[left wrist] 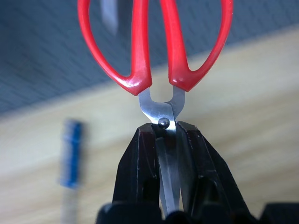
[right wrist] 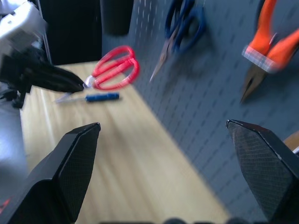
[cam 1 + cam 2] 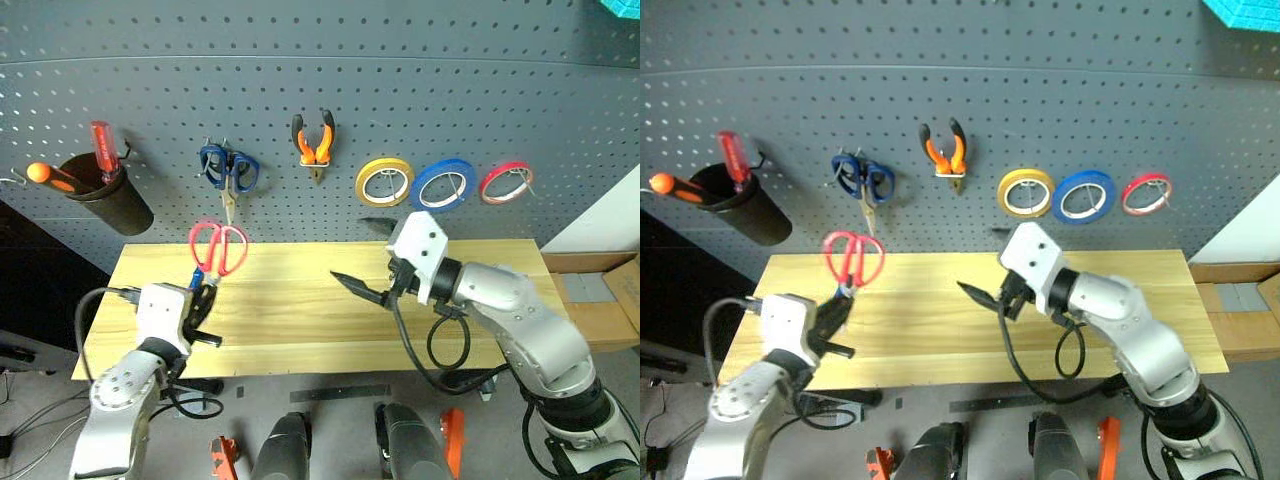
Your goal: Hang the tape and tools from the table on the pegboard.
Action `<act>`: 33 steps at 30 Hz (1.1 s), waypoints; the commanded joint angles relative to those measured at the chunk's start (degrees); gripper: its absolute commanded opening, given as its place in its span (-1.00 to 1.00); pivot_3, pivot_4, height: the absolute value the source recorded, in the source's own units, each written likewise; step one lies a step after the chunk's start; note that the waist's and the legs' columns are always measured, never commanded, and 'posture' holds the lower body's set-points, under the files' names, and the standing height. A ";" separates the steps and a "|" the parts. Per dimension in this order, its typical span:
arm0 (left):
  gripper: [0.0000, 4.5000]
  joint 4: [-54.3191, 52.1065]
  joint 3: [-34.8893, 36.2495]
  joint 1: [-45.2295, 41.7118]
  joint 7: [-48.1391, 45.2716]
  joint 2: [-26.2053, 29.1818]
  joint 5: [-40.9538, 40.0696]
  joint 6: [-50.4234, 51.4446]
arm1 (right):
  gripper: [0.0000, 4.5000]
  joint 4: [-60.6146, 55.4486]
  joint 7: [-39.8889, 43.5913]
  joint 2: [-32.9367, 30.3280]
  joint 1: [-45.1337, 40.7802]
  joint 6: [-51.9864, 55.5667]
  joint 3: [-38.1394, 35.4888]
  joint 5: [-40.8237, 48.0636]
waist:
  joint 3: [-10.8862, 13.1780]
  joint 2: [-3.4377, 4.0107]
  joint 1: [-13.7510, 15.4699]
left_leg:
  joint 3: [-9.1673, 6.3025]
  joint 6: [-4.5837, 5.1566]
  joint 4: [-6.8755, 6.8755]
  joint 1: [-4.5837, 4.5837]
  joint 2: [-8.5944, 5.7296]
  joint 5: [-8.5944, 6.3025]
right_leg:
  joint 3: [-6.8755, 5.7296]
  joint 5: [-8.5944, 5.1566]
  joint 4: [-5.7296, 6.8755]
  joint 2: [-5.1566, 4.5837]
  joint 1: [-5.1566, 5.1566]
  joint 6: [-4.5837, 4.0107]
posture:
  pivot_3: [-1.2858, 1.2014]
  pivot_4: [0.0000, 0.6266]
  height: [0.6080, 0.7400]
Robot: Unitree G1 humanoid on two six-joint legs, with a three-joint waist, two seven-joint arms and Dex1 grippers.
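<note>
The steel blades of the red-handled scissors (image 1: 159, 70) are clamped in the left claw (image 1: 168, 140) above the pale-wood bench (image 3: 300, 320); the right claw (image 2: 163, 154) is spread wide, empty.

Most of the tabletop (image 3: 300, 330) lies bare, so a hand could cross it freely in front of the pegboard (image 3: 320, 120). On the pegboard, the stretch just above the tabletop's left part is open between the black cup (image 3: 105, 195) and blue scissors (image 3: 228, 170). Further right, pliers (image 3: 313, 140) and three tape rings fill the hooks.
</note>
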 commanded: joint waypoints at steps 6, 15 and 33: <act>-0.90 -4.69 1.67 -3.67 2.76 -0.30 1.46 -7.82 | 1.00 -2.33 -0.96 -0.67 -1.11 1.28 -3.77 0.69 | -0.05 -0.02 0.42 | -0.03 0.02 0.11 -0.03 -0.06 0.00 | -0.03 0.01 0.03 -0.01 0.04 0.01 | 0.00 -0.41 1.00; -0.90 -1.00 0.07 -12.22 1.95 0.50 1.63 -9.39 | 1.00 -1.69 -2.90 -0.14 -1.70 1.46 -4.16 0.40 | -0.15 -0.02 0.13 | 0.02 0.00 0.13 -0.01 -0.06 0.01 | -0.01 0.02 0.14 0.01 0.02 0.01 | -0.01 -0.42 1.00; -0.90 10.30 -5.60 -19.05 -0.33 2.17 7.39 -9.73 | 1.00 -2.50 -3.92 1.35 -1.94 2.15 -3.73 1.10 | -0.17 -0.01 -0.10 | 0.04 0.00 0.16 0.01 -0.05 0.01 | 0.00 0.02 0.23 0.02 0.01 0.01 | -0.03 -0.35 1.00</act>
